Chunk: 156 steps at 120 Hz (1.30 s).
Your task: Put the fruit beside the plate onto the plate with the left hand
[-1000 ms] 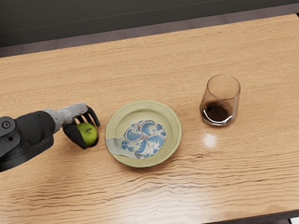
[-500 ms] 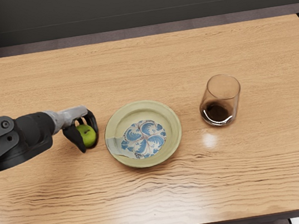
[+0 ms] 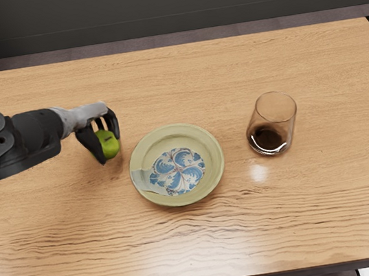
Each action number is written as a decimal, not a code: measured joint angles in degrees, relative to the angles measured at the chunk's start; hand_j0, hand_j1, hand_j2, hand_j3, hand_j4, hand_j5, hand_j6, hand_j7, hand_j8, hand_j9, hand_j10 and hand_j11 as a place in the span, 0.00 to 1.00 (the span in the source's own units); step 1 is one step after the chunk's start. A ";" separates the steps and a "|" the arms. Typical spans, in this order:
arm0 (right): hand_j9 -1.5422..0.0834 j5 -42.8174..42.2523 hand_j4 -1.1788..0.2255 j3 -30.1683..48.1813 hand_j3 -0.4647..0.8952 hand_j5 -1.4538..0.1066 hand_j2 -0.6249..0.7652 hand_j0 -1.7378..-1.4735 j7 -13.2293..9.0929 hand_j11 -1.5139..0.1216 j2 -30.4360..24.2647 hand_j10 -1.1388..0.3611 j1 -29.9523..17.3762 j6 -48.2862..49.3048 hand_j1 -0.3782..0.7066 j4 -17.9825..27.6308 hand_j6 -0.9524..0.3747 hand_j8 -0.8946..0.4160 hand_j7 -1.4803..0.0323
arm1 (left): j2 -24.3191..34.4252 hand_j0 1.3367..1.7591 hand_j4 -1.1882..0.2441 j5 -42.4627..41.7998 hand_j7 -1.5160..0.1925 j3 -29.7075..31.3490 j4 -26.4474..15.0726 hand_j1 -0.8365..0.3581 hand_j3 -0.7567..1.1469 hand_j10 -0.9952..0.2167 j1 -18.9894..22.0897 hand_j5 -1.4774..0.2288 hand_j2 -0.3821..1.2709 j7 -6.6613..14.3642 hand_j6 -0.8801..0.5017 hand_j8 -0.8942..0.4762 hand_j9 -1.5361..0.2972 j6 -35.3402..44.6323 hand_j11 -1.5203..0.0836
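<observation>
Fruit (image 3: 109, 144) is clamped in the left hand (image 3: 96, 133), dark fingers curled around it, just left of the plate (image 3: 213, 151) and not on it. Glass (image 3: 271, 123) stands on the counter (image 3: 162, 79), right of the plate.

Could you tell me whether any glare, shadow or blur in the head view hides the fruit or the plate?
Head view: sharp throughout, no blur on the left hand or the green fruit it grips; soft lighting, no hard shadows; one small glare patch on the table near the glass, clear of the plate.
</observation>
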 joint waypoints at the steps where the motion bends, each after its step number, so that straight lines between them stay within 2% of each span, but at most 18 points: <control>1: 0.95 0.00 0.84 0.00 0.34 0.93 0.45 0.30 0.00 0.93 0.00 0.76 0.00 0.00 0.03 0.00 0.72 0.68 0.98 | 0.00 0.74 0.38 -0.09 0.24 0.00 0.03 0.46 0.40 0.38 -0.16 0.20 0.48 0.00 0.42 0.43 0.25 -0.05 0.30; 20: 0.95 0.00 0.84 0.01 0.34 0.93 0.45 0.30 0.00 0.93 0.00 0.76 0.15 0.00 0.03 0.00 0.72 0.68 0.98 | -0.38 0.74 0.35 -1.83 0.22 -0.06 0.69 0.48 0.40 0.37 -3.38 0.19 0.47 0.02 0.41 0.43 0.24 -0.98 0.29; 23: 0.95 0.00 0.84 0.01 0.34 0.93 0.45 0.30 0.00 0.93 0.00 0.76 0.20 0.00 0.03 0.00 0.72 0.68 0.98 | -0.80 0.74 0.35 -1.94 0.22 -0.06 0.74 0.48 0.40 0.36 -4.19 0.19 0.49 0.03 0.41 0.44 0.24 -1.12 0.30; 24: 0.95 0.00 0.84 0.01 0.34 0.93 0.45 0.30 0.00 0.93 0.00 0.76 0.21 0.00 0.03 0.00 0.72 0.68 0.98 | -0.99 0.74 0.34 -1.91 0.23 -0.06 0.75 0.48 0.40 0.37 -4.37 0.20 0.49 0.03 0.40 0.39 0.24 -1.06 0.30; 28: 0.95 0.01 0.84 0.00 0.34 0.93 0.45 0.30 0.00 0.93 0.00 0.76 0.25 0.00 0.03 0.00 0.72 0.68 0.98 | -2.35 0.74 0.34 -1.99 0.23 -0.09 0.90 0.47 0.40 0.36 -4.82 0.19 0.50 0.03 0.41 0.44 0.25 -1.14 0.30; 31: 0.95 0.00 0.84 0.00 0.34 0.93 0.45 0.30 0.00 0.93 0.00 0.76 0.28 0.00 0.03 0.00 0.72 0.68 0.98 | -3.76 0.74 0.34 -1.96 0.23 -0.08 1.13 0.46 0.40 0.37 -5.14 0.20 0.51 0.03 0.41 0.42 0.25 -1.19 0.30; 52: 0.95 0.06 0.84 -0.01 0.34 0.93 0.45 0.30 0.00 0.93 0.00 0.76 0.36 0.00 0.03 0.00 0.72 0.68 0.98 | -7.31 0.74 0.32 -2.32 0.24 -0.08 2.29 0.42 0.40 0.39 -7.55 0.20 0.58 -0.02 0.43 0.42 0.25 -1.57 0.29; 60: 0.95 0.07 0.84 -0.01 0.34 0.93 0.45 0.30 0.00 0.93 0.00 0.76 0.37 0.00 0.03 -0.02 0.72 0.68 0.98 | -8.81 0.75 0.32 -2.91 0.24 -0.08 2.47 0.41 0.40 0.36 -8.49 0.20 0.62 -0.01 0.40 0.42 0.25 -2.14 0.29; 85: 0.95 0.06 0.84 -0.01 0.34 0.93 0.45 0.30 0.00 0.93 0.00 0.76 0.37 -0.01 0.03 -0.07 0.72 0.68 0.98 | -15.57 0.75 0.30 -4.43 0.23 -0.09 3.67 0.37 0.40 0.30 -9.08 0.20 0.72 -0.02 0.36 0.39 0.25 -2.83 0.28; 112: 0.95 0.00 0.84 -0.01 0.34 0.93 0.45 0.30 0.00 0.93 0.00 0.76 0.38 -0.08 0.03 -0.08 0.72 0.68 0.98 | -17.02 0.75 0.29 -5.21 0.22 0.04 4.45 0.36 0.40 0.30 -9.51 0.18 0.74 -0.04 0.37 0.40 0.25 -2.91 0.27; 130: 0.95 -0.07 0.84 -0.01 0.34 0.93 0.45 0.30 0.00 0.93 0.00 0.76 0.40 -0.08 0.03 -0.09 0.72 0.68 0.98 | -18.11 0.75 0.29 -5.39 0.23 0.34 6.01 0.39 0.40 0.27 -9.19 0.19 0.66 -0.03 0.37 0.39 0.25 -2.84 0.27; 156: 0.95 -0.09 0.84 -0.03 0.34 0.93 0.45 0.30 0.00 0.93 0.00 0.76 0.41 -0.08 0.03 -0.09 0.72 0.68 0.98 | -17.67 0.76 0.46 -8.41 0.45 -1.56 6.19 0.51 0.40 0.41 -9.15 0.42 0.42 -0.03 0.35 0.37 0.44 -1.42 0.49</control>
